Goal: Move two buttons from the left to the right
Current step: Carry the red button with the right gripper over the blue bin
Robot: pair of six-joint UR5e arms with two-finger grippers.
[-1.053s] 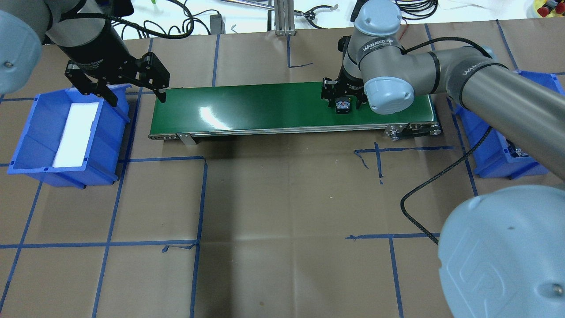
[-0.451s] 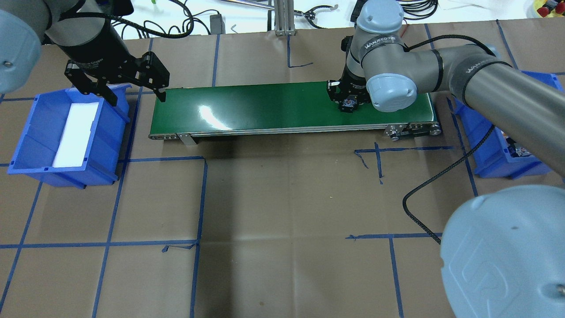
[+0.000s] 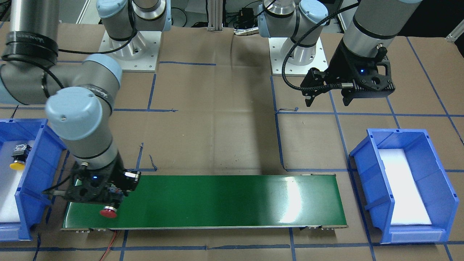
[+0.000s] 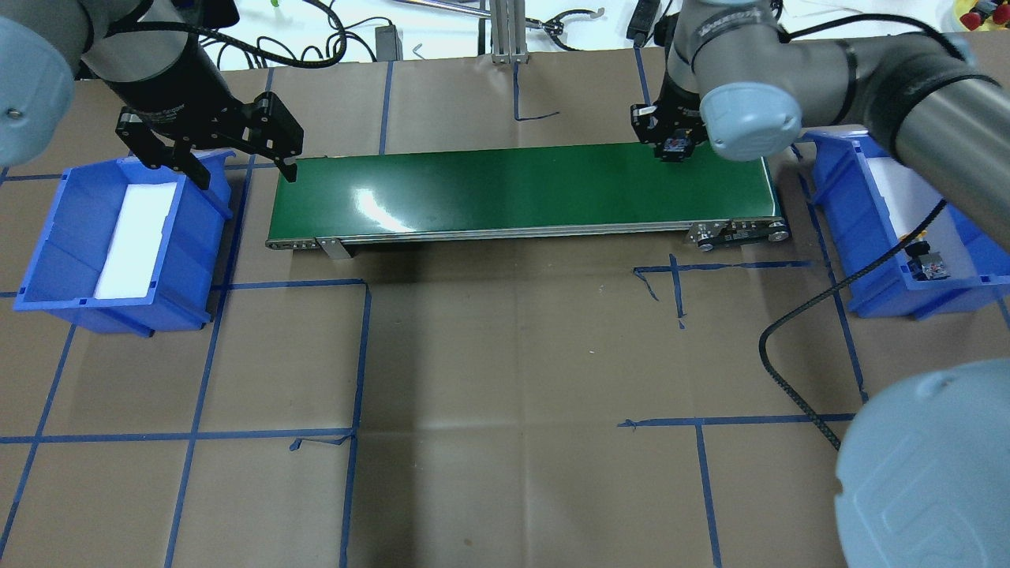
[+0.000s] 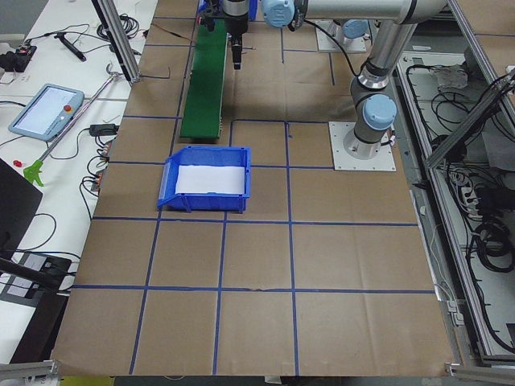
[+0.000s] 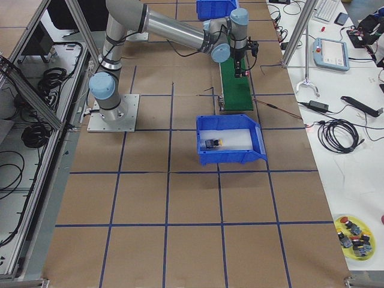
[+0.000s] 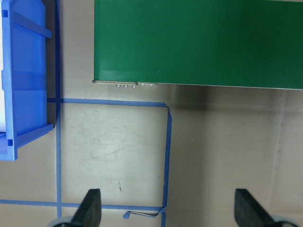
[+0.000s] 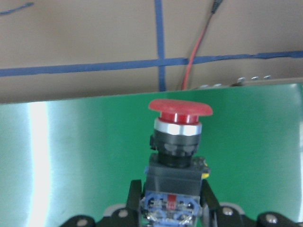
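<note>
My right gripper [image 4: 675, 146] is shut on the red-capped button [image 8: 180, 142] and holds it over the right end of the green conveyor belt [image 4: 513, 189]. Its red cap [image 3: 108, 212] points away from the robot. The yellow-capped button [image 3: 18, 159] lies on white foam in the blue bin [image 4: 844, 205] at the robot's right; it also shows in the overhead view [image 4: 927, 264]. My left gripper [image 4: 246, 175] is open and empty, hovering over the open table on the robot's side of the belt.
The left bin holds only a white foam pad [image 4: 134, 237]. A black cable [image 4: 797, 347] loops over the paper-covered table near the right arm. A red wire [image 3: 110, 241] runs out from the belt's right end. Blue tape lines grid the table.
My right gripper closed on the red-capped button, lifted it off the belt and carried it toward the belt's far right corner. The left arm has not moved.
</note>
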